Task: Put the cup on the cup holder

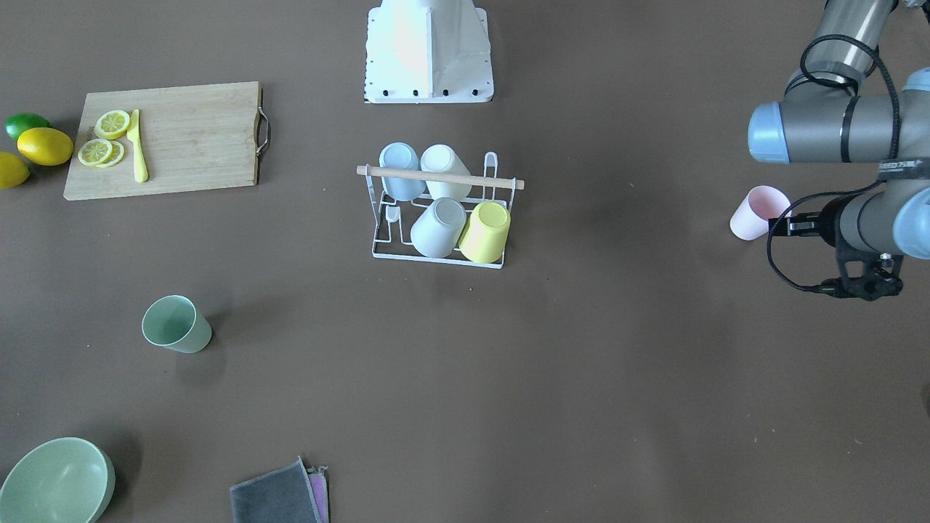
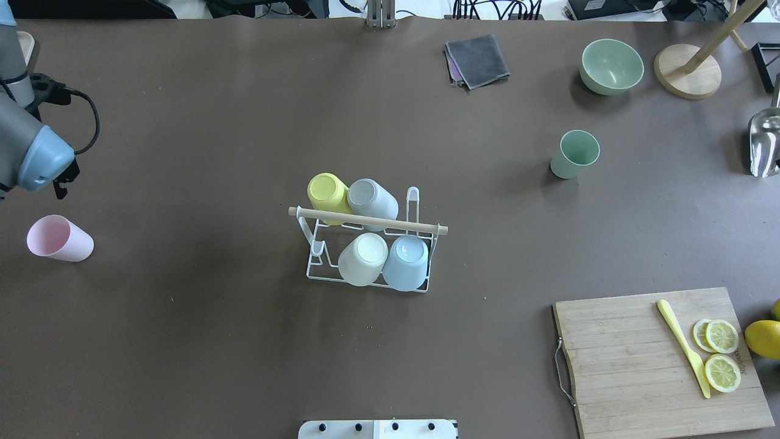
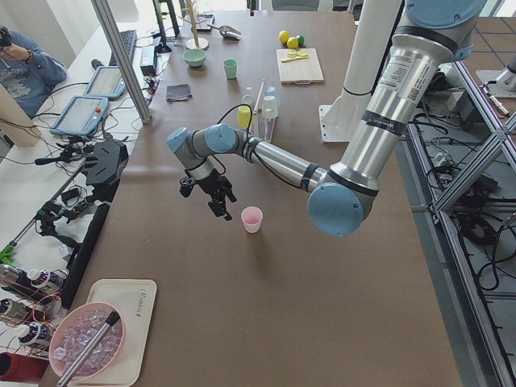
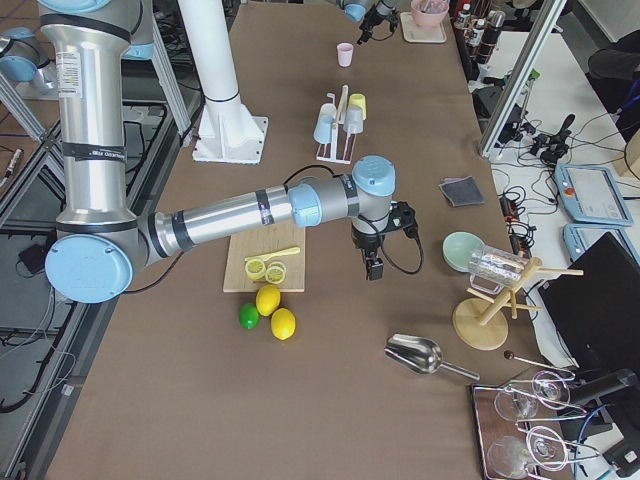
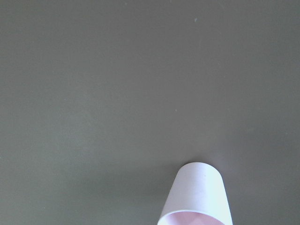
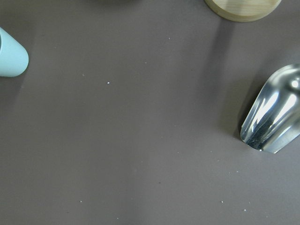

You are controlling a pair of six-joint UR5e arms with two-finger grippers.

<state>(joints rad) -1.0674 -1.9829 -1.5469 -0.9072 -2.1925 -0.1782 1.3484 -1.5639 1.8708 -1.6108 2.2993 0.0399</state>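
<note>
Pink cup (image 1: 755, 212): upright, mouth up, on table at robot's left end, well apart from cup holder (image 2: 365, 219) at centre, which carries four inverted cups. Judged light, rigid, smooth plastic, so you'd likely pinch its wall at the rim, gently. Left gripper (image 3: 219, 205) hovers just beside cup, not touching, holding nothing; fully open. Right gripper (image 4: 373, 268) far off; opening can't be told.

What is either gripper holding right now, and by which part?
Nothing. The left gripper hovers beside the pink cup, apart from it; the right gripper hangs empty above the table.
</note>
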